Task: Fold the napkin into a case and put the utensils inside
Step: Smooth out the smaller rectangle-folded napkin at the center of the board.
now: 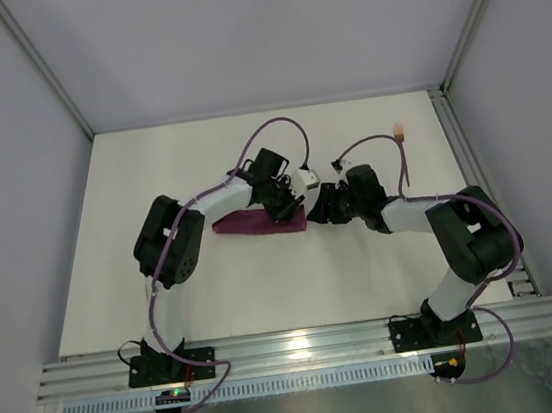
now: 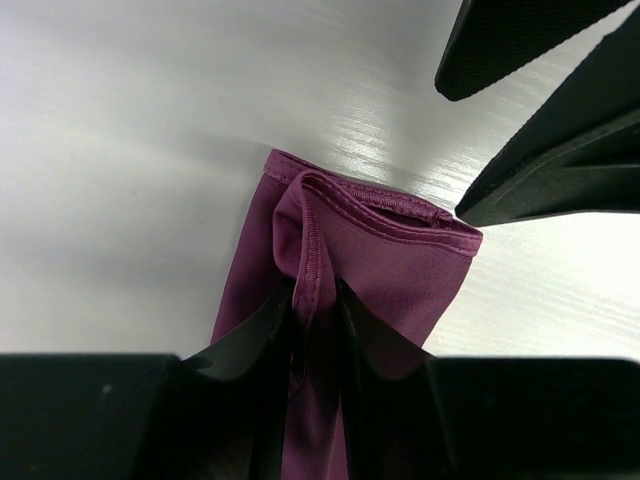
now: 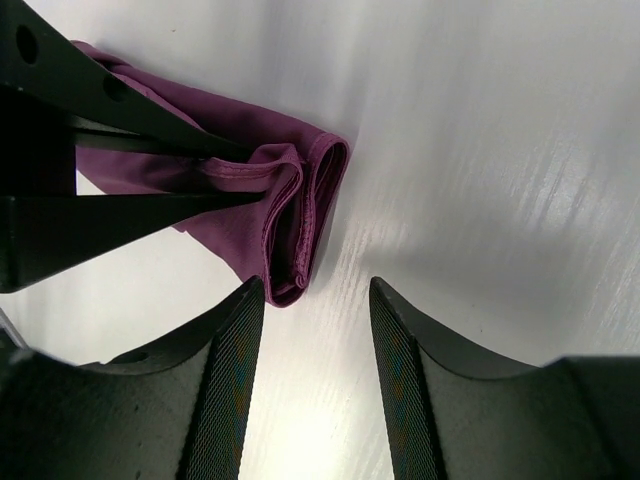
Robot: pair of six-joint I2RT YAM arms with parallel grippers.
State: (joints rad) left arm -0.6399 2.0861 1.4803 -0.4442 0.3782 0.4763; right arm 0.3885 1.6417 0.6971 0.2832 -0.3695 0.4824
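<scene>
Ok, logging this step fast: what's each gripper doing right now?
Left gripper: narrowly parted astride a fold of the napkin; grip cannot be told.
Right gripper: open, empty, beside the napkin's end.

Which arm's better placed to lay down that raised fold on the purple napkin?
Left, probably. The left gripper straddles the raised fold of the napkin, while the right gripper stands open over the table beyond its end, holding nothing.

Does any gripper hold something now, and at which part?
The left gripper has a raised hemmed fold near the end of the napkin between its fingertips; whether it really pinches cannot be told. The right gripper is open and holds nothing.
</scene>
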